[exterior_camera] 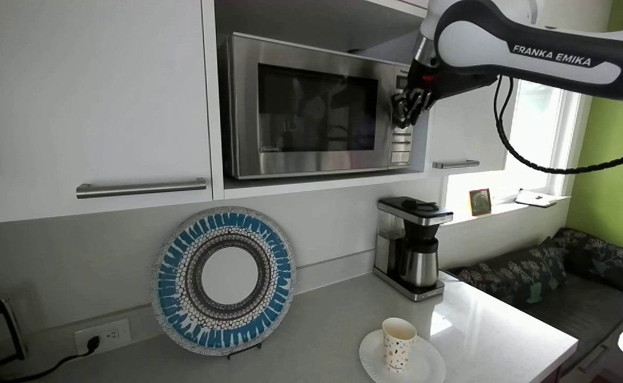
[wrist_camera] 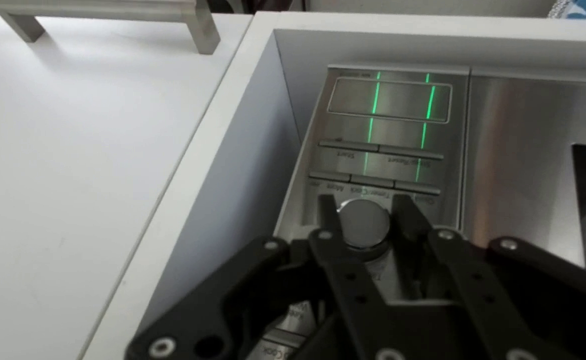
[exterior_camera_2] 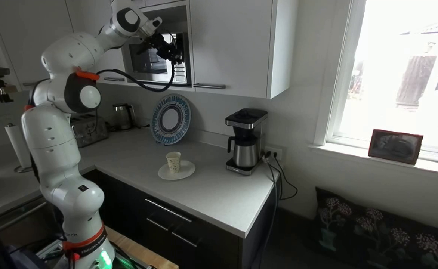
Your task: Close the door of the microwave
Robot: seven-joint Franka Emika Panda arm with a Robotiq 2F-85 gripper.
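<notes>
The steel microwave [exterior_camera: 228,117] sits in a cabinet niche. Its door [exterior_camera: 317,111], with the dark window, looks flush with the button panel [wrist_camera: 408,135]. In the wrist view a thin seam separates that panel from the steel edge of the door [wrist_camera: 518,165]. A round knob [wrist_camera: 364,225] on the panel lies between the two black fingers of my gripper [wrist_camera: 365,200], which stand closely against both its sides. In an exterior view the gripper [exterior_camera: 410,109] is at the microwave's right end, hiding part of the panel.
The niche's white side wall [wrist_camera: 228,185] runs close beside the gripper. A cabinet handle [exterior_camera: 456,164] sticks out nearby. Below, the counter [exterior_camera_2: 211,179] carries a coffee maker [exterior_camera_2: 246,142], a paper cup [exterior_camera_2: 173,161] on a plate, and a round patterned platter [exterior_camera_2: 170,119].
</notes>
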